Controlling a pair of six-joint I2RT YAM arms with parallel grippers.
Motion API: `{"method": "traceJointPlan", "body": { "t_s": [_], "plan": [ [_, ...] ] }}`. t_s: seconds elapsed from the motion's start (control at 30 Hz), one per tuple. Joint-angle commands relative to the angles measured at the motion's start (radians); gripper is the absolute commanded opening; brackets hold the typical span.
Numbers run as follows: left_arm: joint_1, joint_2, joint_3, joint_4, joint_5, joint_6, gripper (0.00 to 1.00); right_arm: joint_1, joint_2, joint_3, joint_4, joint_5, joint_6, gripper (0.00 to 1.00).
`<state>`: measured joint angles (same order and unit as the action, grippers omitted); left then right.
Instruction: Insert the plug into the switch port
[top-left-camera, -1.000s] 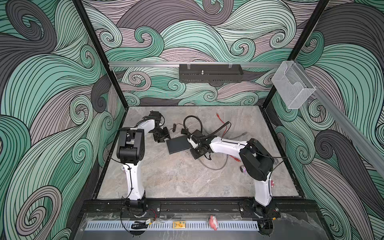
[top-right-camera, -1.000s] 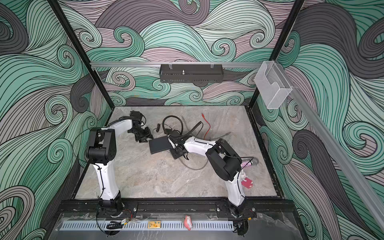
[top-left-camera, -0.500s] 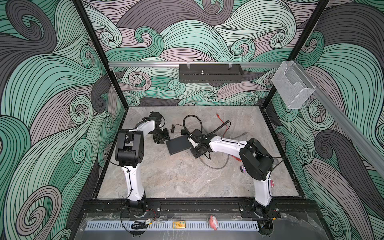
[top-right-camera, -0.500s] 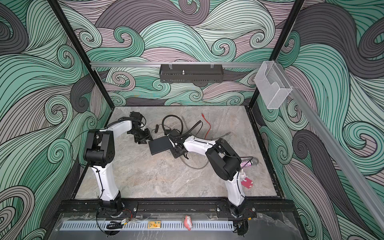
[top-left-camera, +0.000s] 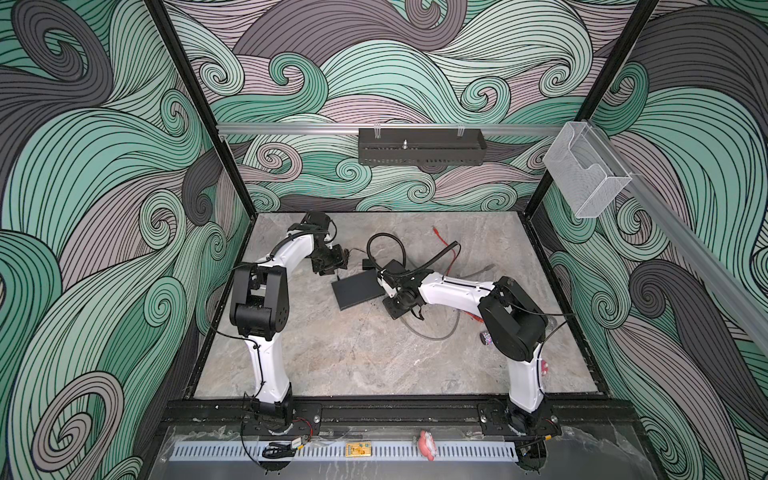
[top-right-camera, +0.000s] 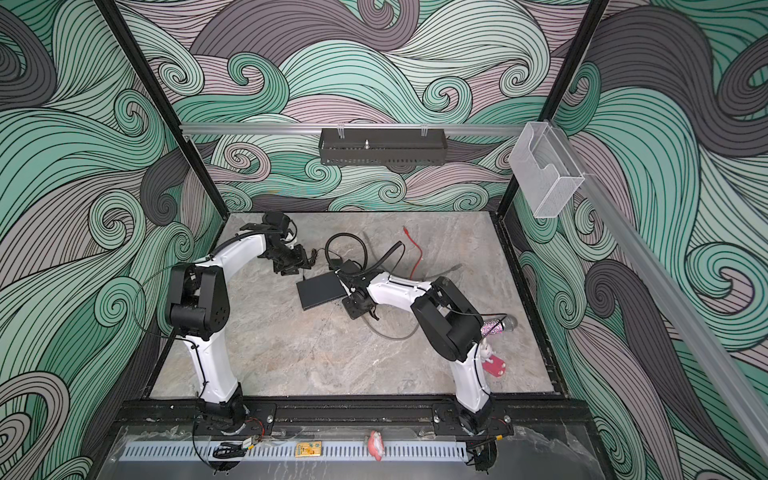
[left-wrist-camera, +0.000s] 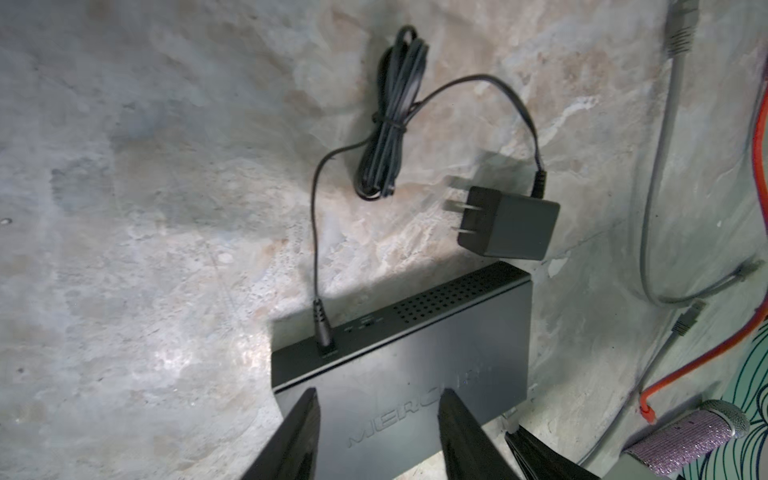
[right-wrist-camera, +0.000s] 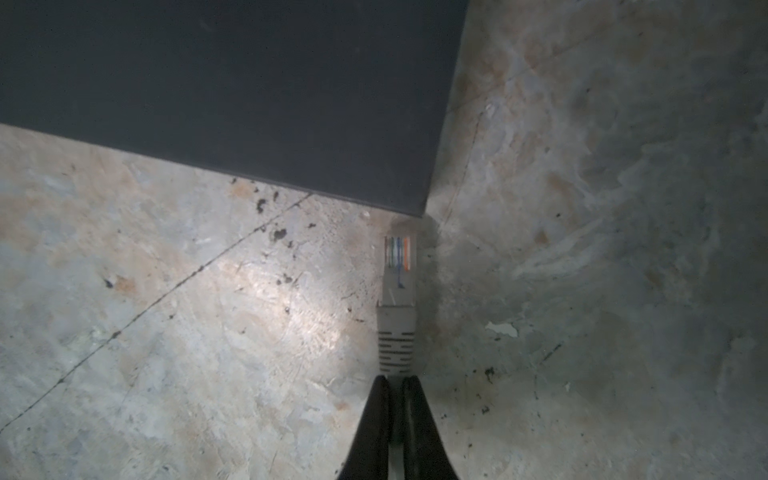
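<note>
The switch (top-left-camera: 359, 289) (top-right-camera: 321, 291), a flat matte-black box, lies mid-table in both top views. My left gripper (left-wrist-camera: 379, 391) (top-left-camera: 334, 266) hovers at its far left end. It is open, and its fingers (left-wrist-camera: 299, 432) stand apart above the lettered top (left-wrist-camera: 415, 382), gripping nothing. A thin power cord's barrel (left-wrist-camera: 323, 330) sits in the switch's vented side. My right gripper (right-wrist-camera: 397, 380) (top-left-camera: 385, 291) is shut on the grey boot of the plug (right-wrist-camera: 398, 291). The plug's clear tip points at a corner of the switch (right-wrist-camera: 415, 203), just short of it. The port is hidden.
A black adapter cube (left-wrist-camera: 511, 224) and its bundled cord (left-wrist-camera: 390, 137) lie beside the switch. A thick black cable loop (top-left-camera: 386, 249), a red cable (top-left-camera: 446, 245) and a grey cable (top-left-camera: 436, 332) trail around my right arm. A glittery microphone (top-right-camera: 496, 326) lies at the right.
My left arm's elbow has swung slightly lower while its gripper stays by the switch. My right arm and the plug have hardly moved.
</note>
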<state>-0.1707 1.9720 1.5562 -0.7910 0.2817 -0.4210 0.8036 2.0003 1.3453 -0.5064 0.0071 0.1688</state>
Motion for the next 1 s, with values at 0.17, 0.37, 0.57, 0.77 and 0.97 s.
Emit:
{"method": "traceJointPlan", "body": {
  "t_s": [0.17,0.37,0.57,0.77,0.97],
  "plan": [
    [-0.022,0.031,0.035,-0.028,-0.017,0.000,0.49,0.002,-0.059,-0.030,0.018,-0.064,0.031,0.08],
    [-0.022,0.038,0.031,-0.014,0.012,-0.004,0.49,0.002,-0.046,-0.026,0.050,-0.130,0.050,0.09],
    [-0.021,0.041,0.001,0.009,0.020,-0.009,0.49,0.002,-0.043,-0.030,0.062,-0.149,0.059,0.09],
    [-0.022,0.042,-0.023,0.028,0.025,-0.020,0.49,0.002,-0.035,-0.028,0.062,-0.157,0.061,0.09],
    [-0.022,0.054,-0.045,0.048,0.036,-0.032,0.49,0.009,-0.026,-0.023,0.061,-0.140,0.060,0.08]
  ]
}}
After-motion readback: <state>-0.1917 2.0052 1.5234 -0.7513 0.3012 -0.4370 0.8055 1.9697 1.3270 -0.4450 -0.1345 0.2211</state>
